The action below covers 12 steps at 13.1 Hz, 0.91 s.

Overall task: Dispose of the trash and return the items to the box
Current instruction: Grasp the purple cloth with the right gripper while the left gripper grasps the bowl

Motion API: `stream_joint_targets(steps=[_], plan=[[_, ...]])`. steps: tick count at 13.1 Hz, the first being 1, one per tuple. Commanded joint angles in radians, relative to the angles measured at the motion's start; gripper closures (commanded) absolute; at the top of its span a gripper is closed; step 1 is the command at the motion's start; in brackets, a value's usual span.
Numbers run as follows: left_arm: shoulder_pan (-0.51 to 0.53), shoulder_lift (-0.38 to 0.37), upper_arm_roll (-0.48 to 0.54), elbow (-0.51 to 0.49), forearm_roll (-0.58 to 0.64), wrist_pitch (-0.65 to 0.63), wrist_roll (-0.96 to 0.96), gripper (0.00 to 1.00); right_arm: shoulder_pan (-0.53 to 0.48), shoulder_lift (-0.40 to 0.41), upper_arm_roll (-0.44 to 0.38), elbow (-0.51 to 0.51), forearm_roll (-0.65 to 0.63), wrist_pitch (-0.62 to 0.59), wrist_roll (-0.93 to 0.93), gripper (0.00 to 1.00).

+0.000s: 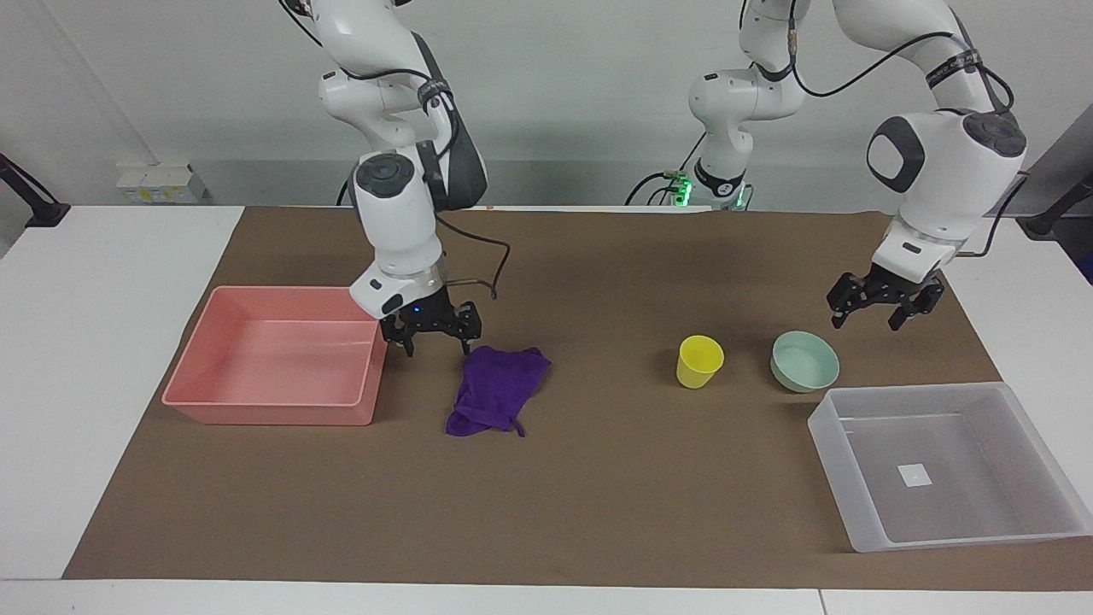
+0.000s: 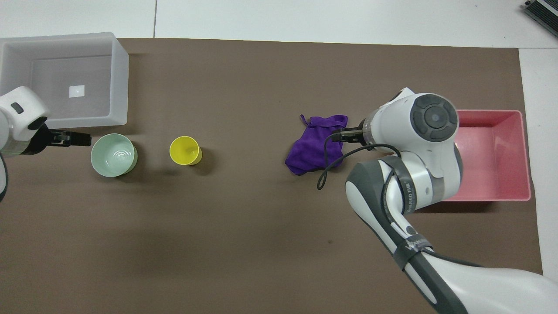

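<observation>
The purple rag (image 1: pixel 497 389) (image 2: pixel 318 146) lies crumpled on the brown mat beside the pink tray. My right gripper (image 1: pixel 435 343) is open and empty, well above the mat between the pink tray and the rag's nearer edge; in the overhead view the arm's wrist covers it. The yellow cup (image 1: pixel 700 360) (image 2: pixel 185 150) stands upright beside the mint-green bowl (image 1: pixel 804 360) (image 2: pixel 113 155). My left gripper (image 1: pixel 867 320) (image 2: pixel 74 138) is open and empty, high above the mat just beside the bowl's rim. The translucent box (image 1: pixel 862 512) (image 2: pixel 117 78) is empty, beside the bowl and farther from the robots.
The pink tray (image 1: pixel 273 401) (image 2: pixel 492 139) stands empty at the right arm's end of the mat. A black cable (image 2: pixel 324 174) loops from the right wrist over the rag. White table surface surrounds the mat.
</observation>
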Motion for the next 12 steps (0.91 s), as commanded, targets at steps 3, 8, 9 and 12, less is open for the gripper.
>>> stream_joint_targets(steps=[3,8,9,12], plan=[[0.026,0.052,-0.012,-0.072,-0.011,0.146,0.006,0.00,0.057,0.110,0.006,-0.058,0.009,0.173,0.007,0.00],[0.032,0.164,-0.013,-0.072,-0.015,0.234,0.008,0.00,0.068,0.125,0.006,-0.073,0.009,0.191,-0.031,0.65],[0.032,0.175,-0.013,-0.072,-0.015,0.235,0.008,0.00,0.070,0.124,0.006,-0.082,0.010,0.189,-0.016,0.95],[0.030,0.182,-0.013,-0.072,-0.087,0.234,0.008,0.25,0.087,0.122,0.006,-0.076,0.007,0.174,0.114,1.00]])
